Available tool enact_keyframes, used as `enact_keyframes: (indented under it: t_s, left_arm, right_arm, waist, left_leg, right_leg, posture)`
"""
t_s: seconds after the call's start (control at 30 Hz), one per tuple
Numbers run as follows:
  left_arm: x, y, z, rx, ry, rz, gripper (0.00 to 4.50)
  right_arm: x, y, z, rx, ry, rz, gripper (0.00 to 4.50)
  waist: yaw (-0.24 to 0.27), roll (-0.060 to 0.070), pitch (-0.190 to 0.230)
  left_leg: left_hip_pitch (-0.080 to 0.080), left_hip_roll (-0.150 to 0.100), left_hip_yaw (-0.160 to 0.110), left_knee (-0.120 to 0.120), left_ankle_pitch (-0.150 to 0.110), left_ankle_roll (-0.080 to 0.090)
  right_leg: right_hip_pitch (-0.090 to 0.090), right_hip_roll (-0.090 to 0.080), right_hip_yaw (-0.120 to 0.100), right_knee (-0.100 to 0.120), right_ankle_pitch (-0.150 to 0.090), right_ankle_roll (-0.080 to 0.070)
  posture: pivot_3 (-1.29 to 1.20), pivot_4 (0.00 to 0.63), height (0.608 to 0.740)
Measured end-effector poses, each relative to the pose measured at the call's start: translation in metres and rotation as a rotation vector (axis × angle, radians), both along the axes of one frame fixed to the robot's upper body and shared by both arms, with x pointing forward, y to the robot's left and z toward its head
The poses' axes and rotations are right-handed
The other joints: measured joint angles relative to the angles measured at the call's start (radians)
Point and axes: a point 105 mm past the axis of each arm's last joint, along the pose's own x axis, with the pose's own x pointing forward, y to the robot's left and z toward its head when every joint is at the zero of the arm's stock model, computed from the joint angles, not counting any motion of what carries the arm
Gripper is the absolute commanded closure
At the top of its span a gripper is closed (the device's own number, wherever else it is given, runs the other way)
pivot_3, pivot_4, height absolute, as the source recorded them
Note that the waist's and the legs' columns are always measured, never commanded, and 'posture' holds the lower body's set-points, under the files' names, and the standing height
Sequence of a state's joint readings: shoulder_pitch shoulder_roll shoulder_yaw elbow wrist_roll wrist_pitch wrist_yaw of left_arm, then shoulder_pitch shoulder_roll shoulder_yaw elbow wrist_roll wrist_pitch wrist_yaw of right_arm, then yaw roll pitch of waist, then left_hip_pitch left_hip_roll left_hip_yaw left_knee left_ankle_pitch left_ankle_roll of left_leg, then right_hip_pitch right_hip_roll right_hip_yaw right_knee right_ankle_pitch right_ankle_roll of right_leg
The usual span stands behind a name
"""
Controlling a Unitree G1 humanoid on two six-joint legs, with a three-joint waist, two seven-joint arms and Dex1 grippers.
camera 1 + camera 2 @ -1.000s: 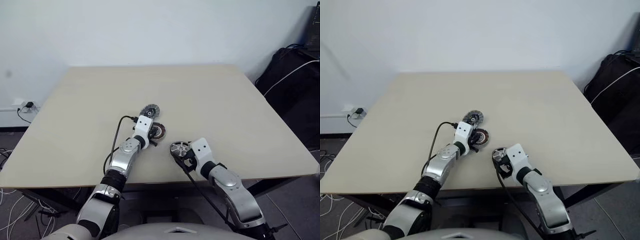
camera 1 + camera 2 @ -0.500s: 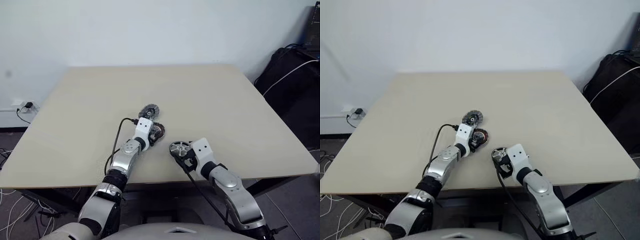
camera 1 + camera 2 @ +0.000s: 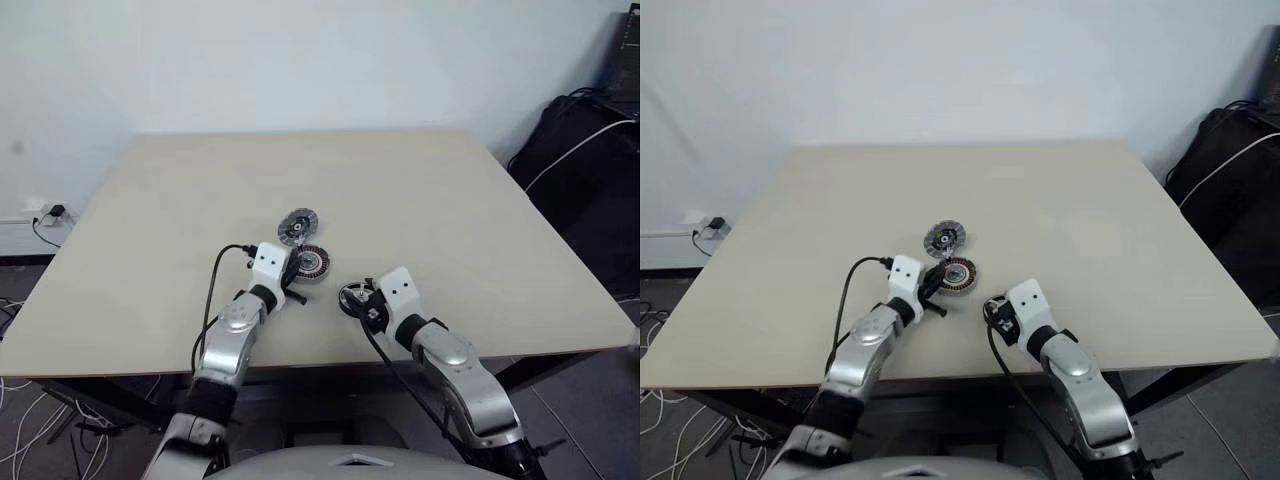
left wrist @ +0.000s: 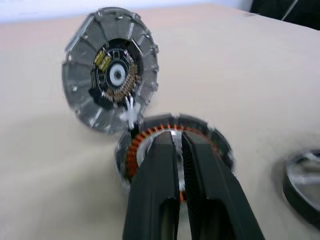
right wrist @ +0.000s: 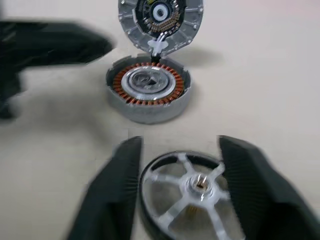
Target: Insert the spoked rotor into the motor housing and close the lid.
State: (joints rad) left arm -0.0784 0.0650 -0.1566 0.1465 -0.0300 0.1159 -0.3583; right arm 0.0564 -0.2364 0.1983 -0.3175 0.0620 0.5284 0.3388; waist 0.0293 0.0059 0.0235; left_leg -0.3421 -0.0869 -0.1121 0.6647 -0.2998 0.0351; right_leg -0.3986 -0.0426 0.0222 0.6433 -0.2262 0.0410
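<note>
on the pale wooden table (image 3: 450, 200), the three motor parts sit close together toward the near edge, around the middle. the motor housing (image 3: 313, 262), a round shell with a ring of copper-orange windings around a silver centre, lies flat. just beyond it and a little to the left lies the lid (image 3: 297, 226), a silver-grey ribbed disc with its dark centre and small circuit parts facing up; in the left wrist view the lid (image 4: 110, 68) reaches right up to the housing's far rim, joined by short white wires, and whether the rims actually touch cannot be told.

the spoked rotor (image 5: 187, 192), dark-rimmed with shiny silver spokes and hub, lies flat on the table to the near right of the housing, apart from it.

the left gripper (image 4: 178, 145) has its two black fingers pressed together with nothing between them; it sits just to the left and near side of the housing, its tips pointing toward the housing's rim.

the right gripper (image 5: 177, 150) stands partly spread, one finger (image 5: 117, 185) on each side of the rotor's rim, close beside it. whether the fingers are pressing on the rim cannot be told.

a black bag (image 3: 590, 150) with a white cable sits on the floor past the table's far right corner.
</note>
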Motion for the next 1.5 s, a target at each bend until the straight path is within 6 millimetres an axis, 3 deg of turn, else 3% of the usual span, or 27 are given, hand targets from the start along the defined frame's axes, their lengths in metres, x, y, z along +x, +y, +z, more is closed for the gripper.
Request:
enact_keyframes:
  t_s: [0.17, 0.37, 0.57, 1.1, 1.5]
  left_arm:
    - [-0.026, 0.013, -0.019, 0.014, 0.068, 0.002, 4.21]
    - [-0.048, 0.030, -0.032, 0.025, 0.092, 0.052, 4.21]
    - [-0.061, 0.033, -0.033, 0.018, 0.105, 0.068, 4.21]
    - [-0.061, 0.037, -0.033, 0.032, 0.101, 0.102, 4.21]
    - [-0.059, 0.033, -0.032, 0.028, 0.097, 0.090, 4.21]
  right_arm:
    - [0.021, 0.010, 0.006, -0.013, -0.005, -0.003, 4.46]
    - [0.043, 0.031, 0.001, -0.058, 0.023, 0.037, 4.46]
    - [0.061, 0.051, -0.008, -0.100, 0.053, 0.079, 4.46]
    - [0.074, 0.097, -0.019, -0.086, 0.120, 0.221, 4.46]
    - [0.081, 0.111, -0.026, -0.090, 0.148, 0.249, 4.46]
  waist:
    - [0.000, 0.000, 0.000]
    - [-0.001, 0.001, 0.000]
    - [-0.006, 0.002, -0.001]
    - [-0.019, 0.005, -0.003]
    - [-0.031, 0.006, -0.004]
  left_leg:
    - [0.002, 0.000, 0.000, 0.000, -0.001, 0.002]
    - [0.002, 0.000, 0.000, 0.000, -0.001, 0.002]
    - [0.002, 0.000, 0.000, -0.001, -0.001, 0.002]
    - [0.000, 0.000, 0.001, -0.003, 0.000, 0.000]
    - [0.000, 0.000, 0.001, -0.003, 0.000, 0.000]
  right_leg:
    - [-0.001, 0.000, 0.000, 0.000, 0.000, 0.000]
    - [-0.003, 0.000, 0.000, 0.000, 0.001, -0.001]
    - [-0.005, 0.001, 0.000, 0.001, 0.001, -0.002]
    - [-0.009, 0.002, 0.000, 0.002, 0.003, -0.005]
    - [-0.009, 0.002, 0.000, 0.003, 0.003, -0.006]
  posture:
    - [0.00, 0.000, 0.740]
    - [0.00, 0.000, 0.740]
    - [0.00, 0.000, 0.740]
    - [0.00, 0.000, 0.740]
    - [0.00, 0.000, 0.740]
